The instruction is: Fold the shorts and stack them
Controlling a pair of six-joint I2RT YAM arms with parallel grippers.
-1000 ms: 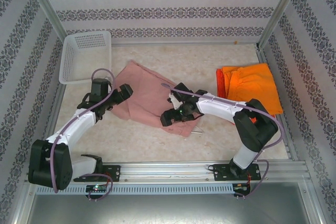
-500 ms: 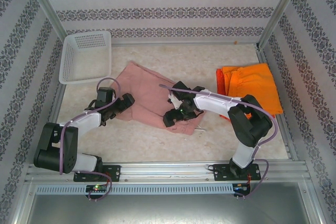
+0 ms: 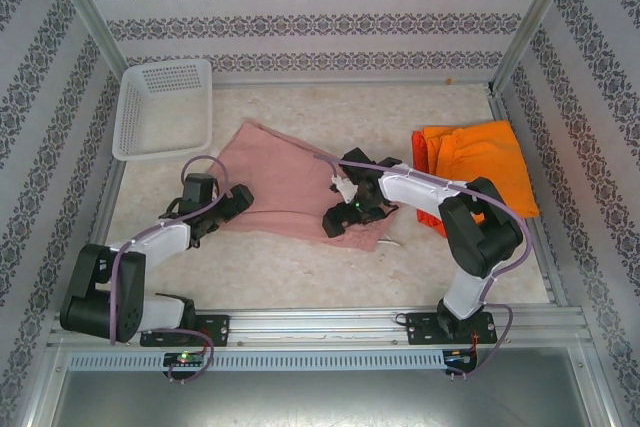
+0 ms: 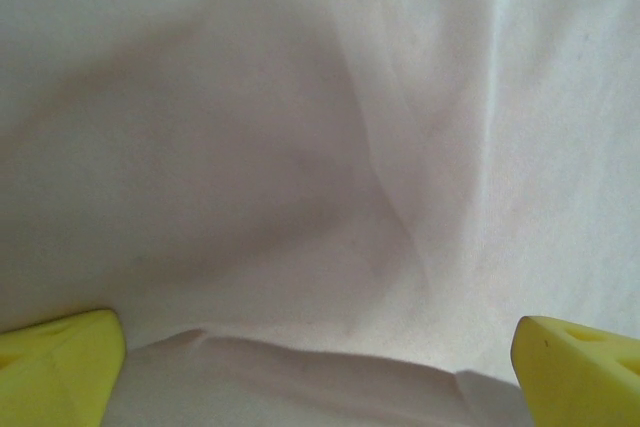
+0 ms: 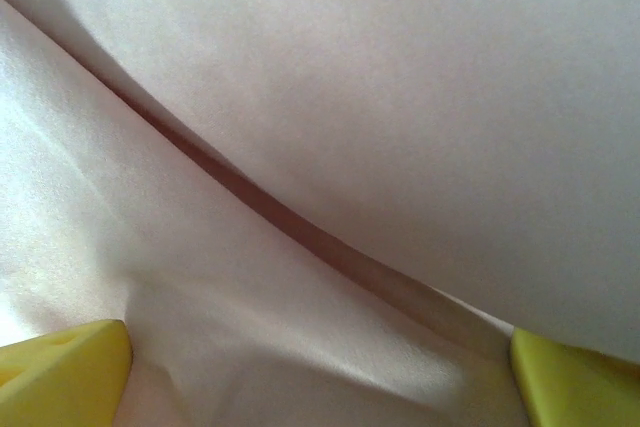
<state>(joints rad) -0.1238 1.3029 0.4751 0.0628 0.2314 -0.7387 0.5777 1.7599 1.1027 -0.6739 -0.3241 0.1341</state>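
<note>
From above, three pairs of shorts lie on the pale mottled bench [image 3: 300,257]. One pair of dusty pink fabric shorts [image 3: 285,182] is spread flat in the middle. One pair of bright orange shorts [image 3: 485,162] sits folded at the right edge. It rests on one pair of red-orange shorts [image 3: 419,160], of which a narrow strip shows along the left side. One white plastic mesh basket [image 3: 165,107] stands at the far left corner, well apart from the orange pile and just beside the pink cloth's far corner.

Two arms reach in. The left pincer [image 3: 240,195] is at the near left edge of the pink shorts. The right pincer [image 3: 337,219] is over their near right part.

At the left wrist, two yellow fingertips [image 4: 60,367] sit in the bottom corners, wide apart, with nothing clamped. Smooth pink cloth with soft creases lies between and beyond them.

At the right wrist, two yellow fingertips [image 5: 62,372] are likewise spread wide and grip nothing. One dark fold line runs diagonally across the pink cloth.
</note>
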